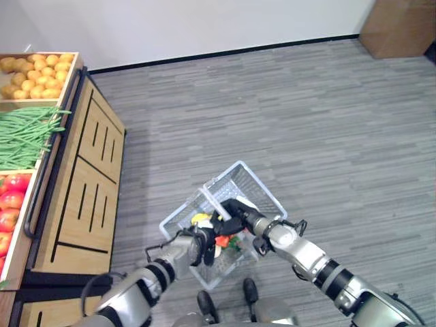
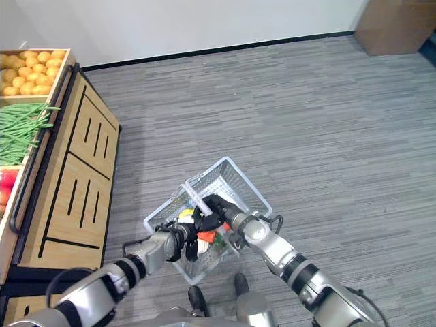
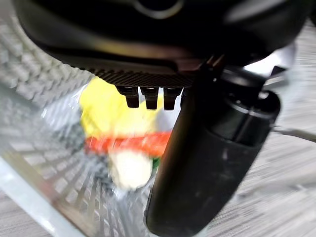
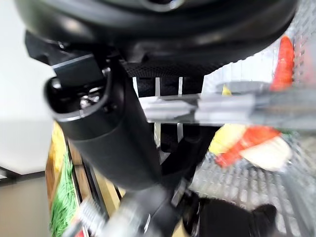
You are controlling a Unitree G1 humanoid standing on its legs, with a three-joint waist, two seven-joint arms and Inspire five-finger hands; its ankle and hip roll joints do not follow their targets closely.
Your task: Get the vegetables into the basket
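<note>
A white wire basket (image 1: 262,184) hangs low over the grey floor in front of me. In it lie a yellow vegetable (image 3: 106,113), a red-orange one (image 3: 128,143) and a white one (image 3: 129,170). My right hand (image 1: 235,210) reaches in from the right, its fingers curled round the basket's white handle (image 4: 222,106). My left hand (image 1: 202,245) sits at the basket's near side, over the vegetables. Its fingers (image 3: 145,96) are open with nothing seen in them.
A wooden produce stand (image 1: 82,197) runs along the left, holding yellow-orange produce (image 1: 34,71), green beans (image 1: 24,133) and tomatoes (image 1: 10,201). A brown box (image 1: 398,27) stands at the far right by the wall. Grey floor stretches beyond the basket.
</note>
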